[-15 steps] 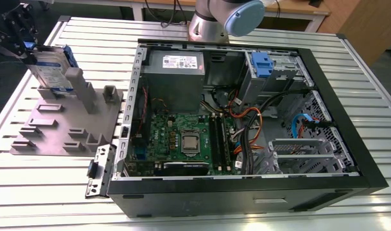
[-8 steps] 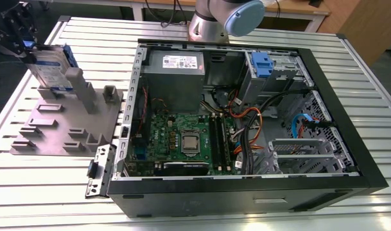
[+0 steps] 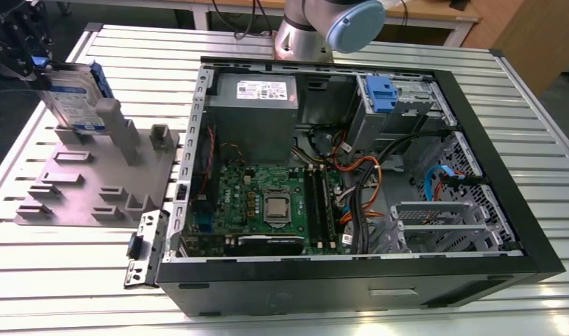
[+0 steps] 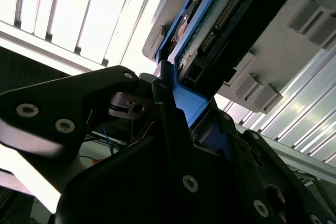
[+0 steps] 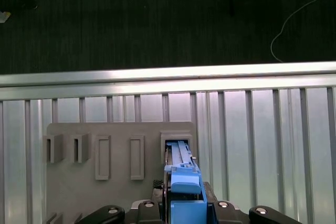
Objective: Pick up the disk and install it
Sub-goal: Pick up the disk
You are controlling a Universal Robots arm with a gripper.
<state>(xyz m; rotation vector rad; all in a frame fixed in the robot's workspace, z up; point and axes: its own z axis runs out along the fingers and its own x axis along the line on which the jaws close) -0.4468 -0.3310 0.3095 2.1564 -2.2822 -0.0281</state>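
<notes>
Where the grey holder plate (image 3: 79, 182) lies on the slatted metal table (image 3: 69, 280), toward the exterior view's left, the disk (image 3: 74, 98) stands upright on edge at the plate's far corner, with its label facing out and the blue bracket along its rim. The gripper (image 3: 40, 66) is on the disk's top edge. In both wrist views its black fingers (image 4: 168, 114) are clamped on the blue bracket, one on each side. In the first wrist view the disk (image 5: 181, 174) lines up with a rectangular slot in the plate; whether its lower edge sits in that slot or hangs just clear, I can't quite make out. Well apart, toward the exterior view's right, the open computer case (image 3: 359, 283) lies on its side with boards and cables showing and a blue latch (image 3: 381, 94) near its far corner.
</notes>
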